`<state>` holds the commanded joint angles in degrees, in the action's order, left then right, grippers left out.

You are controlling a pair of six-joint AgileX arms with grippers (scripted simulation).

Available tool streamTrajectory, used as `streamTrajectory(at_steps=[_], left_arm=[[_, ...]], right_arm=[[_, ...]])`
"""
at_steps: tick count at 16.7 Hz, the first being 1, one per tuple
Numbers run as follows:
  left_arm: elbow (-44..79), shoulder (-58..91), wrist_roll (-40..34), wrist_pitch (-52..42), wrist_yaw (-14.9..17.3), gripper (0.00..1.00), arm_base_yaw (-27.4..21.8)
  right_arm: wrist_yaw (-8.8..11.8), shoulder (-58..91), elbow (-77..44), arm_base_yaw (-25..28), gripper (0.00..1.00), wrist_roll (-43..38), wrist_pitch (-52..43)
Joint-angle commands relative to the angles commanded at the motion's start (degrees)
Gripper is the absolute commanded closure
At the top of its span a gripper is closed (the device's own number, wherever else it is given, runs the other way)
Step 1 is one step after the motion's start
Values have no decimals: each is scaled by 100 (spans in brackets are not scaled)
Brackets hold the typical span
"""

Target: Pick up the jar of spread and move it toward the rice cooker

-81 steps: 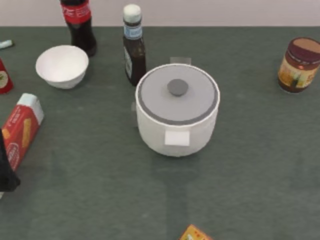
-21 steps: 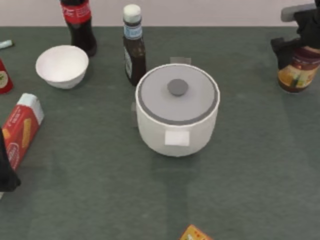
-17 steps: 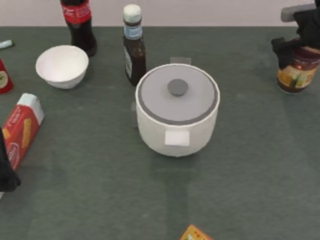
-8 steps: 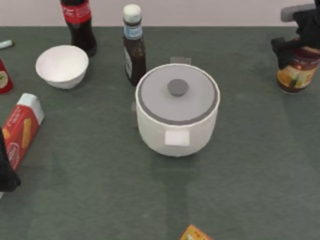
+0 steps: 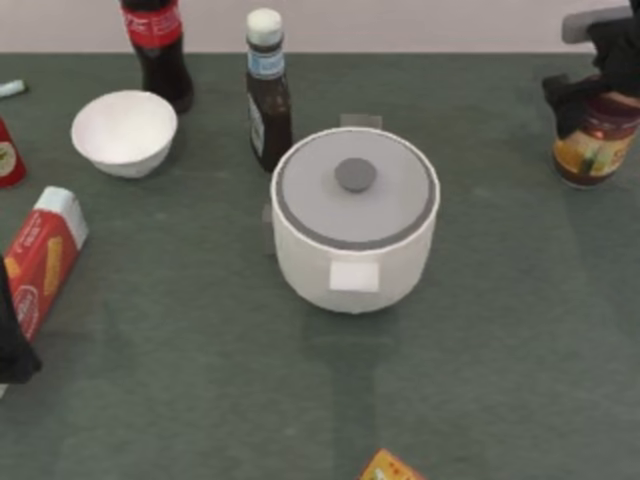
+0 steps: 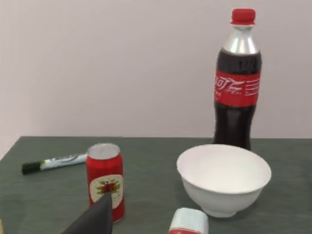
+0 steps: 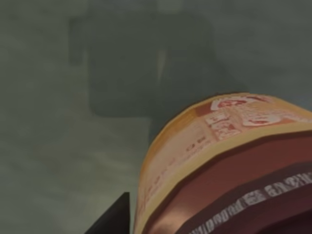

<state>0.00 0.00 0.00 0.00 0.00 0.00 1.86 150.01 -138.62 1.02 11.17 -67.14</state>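
Note:
The jar of spread (image 5: 592, 148) stands at the far right of the table, its yellow-orange label showing and its lid hidden under my right gripper (image 5: 600, 92). In the right wrist view the jar (image 7: 219, 161) looms large, with one dark finger (image 7: 117, 219) pressed against its side; the gripper is shut on it. The rice cooker (image 5: 355, 240), white with a grey lid and knob, sits mid-table, well left of the jar. My left gripper (image 5: 12, 345) is parked at the left edge, open and holding nothing.
A brown sauce bottle (image 5: 268, 95) stands just behind the cooker. A white bowl (image 5: 124, 132), a cola bottle (image 5: 158, 45), a red can (image 6: 105, 178), a marker (image 6: 51, 162) and a red carton (image 5: 40, 260) fill the left side. An orange packet (image 5: 390, 467) lies at the front edge.
My right gripper came down over the jar, which stood uncovered 4.9 s ago. Over the last second the jar has shifted only very slightly; the left arm has not moved.

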Motion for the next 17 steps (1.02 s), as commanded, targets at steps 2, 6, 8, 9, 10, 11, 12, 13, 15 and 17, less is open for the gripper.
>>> streamTrajectory(at_steps=[2, 6, 8, 9, 10, 11, 12, 13, 15, 17], left_arm=[[0, 0, 0, 0, 0, 0, 0], [0, 0, 0, 0, 0, 0, 0], [0, 0, 0, 0, 0, 0, 0], [0, 0, 0, 0, 0, 0, 0], [0, 0, 0, 0, 0, 0, 0], [0, 0, 0, 0, 0, 0, 0], [0, 0, 0, 0, 0, 0, 0], [0, 0, 0, 0, 0, 0, 0], [0, 0, 0, 0, 0, 0, 0], [0, 0, 0, 0, 0, 0, 0]], right_arm=[[13, -330, 331, 21, 100, 2, 14], [26, -1518, 1536, 49, 100, -28, 14], [25, -2176, 2198, 67, 100, -38, 12], [24, -2463, 2486, 77, 100, -41, 12], [23, -2698, 2720, 87, 100, -42, 13], [22, -2871, 2893, 95, 100, -42, 13], [23, -2982, 3004, 102, 100, -41, 14], [23, -3031, 3053, 106, 100, -40, 14], [23, -3034, 3056, 106, 100, -40, 14], [25, -3016, 3035, 71, 100, -50, 13]])
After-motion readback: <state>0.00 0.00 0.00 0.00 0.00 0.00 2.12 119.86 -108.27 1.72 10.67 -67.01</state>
